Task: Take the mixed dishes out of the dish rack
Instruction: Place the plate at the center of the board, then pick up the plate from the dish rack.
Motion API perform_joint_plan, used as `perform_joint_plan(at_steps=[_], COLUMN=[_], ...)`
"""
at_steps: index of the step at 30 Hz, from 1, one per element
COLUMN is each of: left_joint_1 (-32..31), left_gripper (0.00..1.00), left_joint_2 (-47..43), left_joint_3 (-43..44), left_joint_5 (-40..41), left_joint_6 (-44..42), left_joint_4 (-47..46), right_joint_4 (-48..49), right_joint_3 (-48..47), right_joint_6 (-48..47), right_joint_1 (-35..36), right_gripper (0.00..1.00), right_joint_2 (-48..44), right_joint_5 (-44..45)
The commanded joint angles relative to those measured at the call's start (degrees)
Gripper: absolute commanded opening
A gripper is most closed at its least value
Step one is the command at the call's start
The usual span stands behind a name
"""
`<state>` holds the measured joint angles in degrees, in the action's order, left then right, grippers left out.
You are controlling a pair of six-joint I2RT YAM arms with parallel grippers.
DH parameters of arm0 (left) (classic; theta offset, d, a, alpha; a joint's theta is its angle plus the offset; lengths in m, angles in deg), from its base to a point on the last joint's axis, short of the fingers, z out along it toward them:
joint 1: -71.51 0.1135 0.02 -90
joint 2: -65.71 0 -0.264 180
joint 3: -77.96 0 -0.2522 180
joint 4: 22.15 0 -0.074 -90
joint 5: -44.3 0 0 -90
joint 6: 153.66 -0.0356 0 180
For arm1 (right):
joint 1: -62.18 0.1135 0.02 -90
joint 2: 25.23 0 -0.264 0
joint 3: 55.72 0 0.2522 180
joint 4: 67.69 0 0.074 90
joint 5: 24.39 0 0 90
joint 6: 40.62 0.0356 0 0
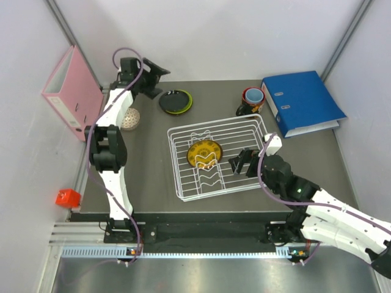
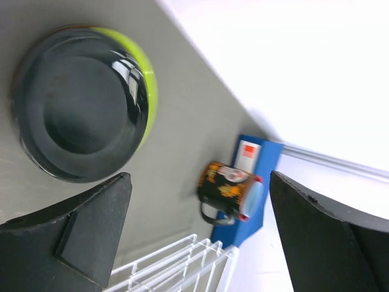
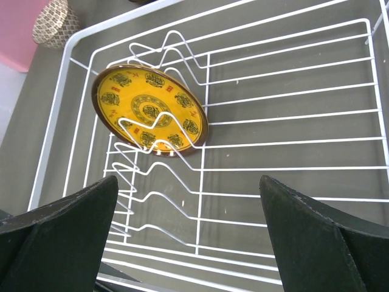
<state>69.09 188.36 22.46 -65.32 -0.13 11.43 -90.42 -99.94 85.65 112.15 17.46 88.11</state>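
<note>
Yellow and black, the plate [image 3: 150, 109] leans on its edge in the wavy wires of the dish rack [image 1: 173, 165], in the middle of the desk [image 1: 146, 183]. It looks hard, slippery and easy to break, so pinch its top rim. The right fingers [image 3: 61, 234] hang wide apart over the rack's right side, holding nothing. The left fingers [image 2: 91, 225], also apart, hang by the far edge near the lime-green bowl [image 2: 79, 100].
</note>
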Motion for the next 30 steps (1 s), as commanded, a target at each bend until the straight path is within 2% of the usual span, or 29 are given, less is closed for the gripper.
perform_joint_plan(at_steps=[1,7,11,14,15,17,18,19,20,21,22,24,27,28,30], left_joint_1=[-0.7,-0.7,-1.4,-4.6,-6.2,-13.6,-16.8,-23.4,-26.5,-29.0,-31.9,-33.1,-33.2,-33.2,-33.2], left_gripper=[0.99,0.98,0.90,0.91,0.96,0.99,0.99,0.99,0.99,0.99,0.99,0.99,0.99,0.97,0.91], left_joint_2=[-7.3,-9.0,-11.6,-13.8,-14.8,-19.2,-22.8,-24.7,-26.7,-30.8,-32.7,-38.5,-46.3,-48.2,-52.7], left_joint_3=[1.9,-6.0,-10.3,-7.2,-6.2,-6.1,-6.9,-10.9,-13.9,-17.2,-23.1,-28.5,-36.5,-40.5,-43.8], left_joint_5=[0.5,-0.5,-0.2,0.5,4.2,10.8,14.3,22.8,26.0,28.3,28.6,27.4,19.1,16.7,16.9], left_joint_6=[-3.1,-3.1,-5.9,-15.5,-23.7,-33.6,-43.9,-49.0,-58.1,-61.6,-63.9,-67.5,-70.9,-71.4,-73.5], left_joint_4=[0.1,-3.5,-5.4,-0.1,1.8,5.2,5.3,4.6,1.2,-0.7,-2.1,-4.6,-3.6,-3.6,-2.9], right_joint_4=[1.6,0.4,-0.7,-1.3,-1.4,-1.7,-1.8,-2.1,-2.2,-2.5,-2.7,-3.2,-3.9,-4.0,-4.6], right_joint_3=[-0.6,0.5,0.8,0.9,0.9,0.7,0.5,0.2,-0.4,-0.7,-1.0,-1.8,-2.2,-2.1,-2.0], right_joint_6=[0.9,1.5,1.8,1.4,1.3,0.8,0.3,-0.1,-0.9,-1.2,-1.6,-2.2,-2.3,-2.3,-2.3], right_joint_1=[-0.2,-0.1,-0.2,-0.2,-0.2,-0.2,-0.2,-0.2,-0.2,-0.2,-0.2,-0.2,-0.2,-0.2,-0.2], right_gripper=[1.00,0.99,1.00,1.00,1.00,1.00,1.00,1.00,0.99,1.00,1.00,1.00,1.00,1.00,1.00], right_joint_2=[-2.2,-4.6,-6.0,-6.6,-6.7,-6.9,-6.9,-6.8,-6.6,-6.2,-6.2,-6.0,-6.9,-7.3,-8.2], right_joint_5=[-0.5,-0.6,-0.4,0.1,0.4,1.0,1.4,1.8,2.1,2.5,2.6,3.2,3.9,4.0,4.5])
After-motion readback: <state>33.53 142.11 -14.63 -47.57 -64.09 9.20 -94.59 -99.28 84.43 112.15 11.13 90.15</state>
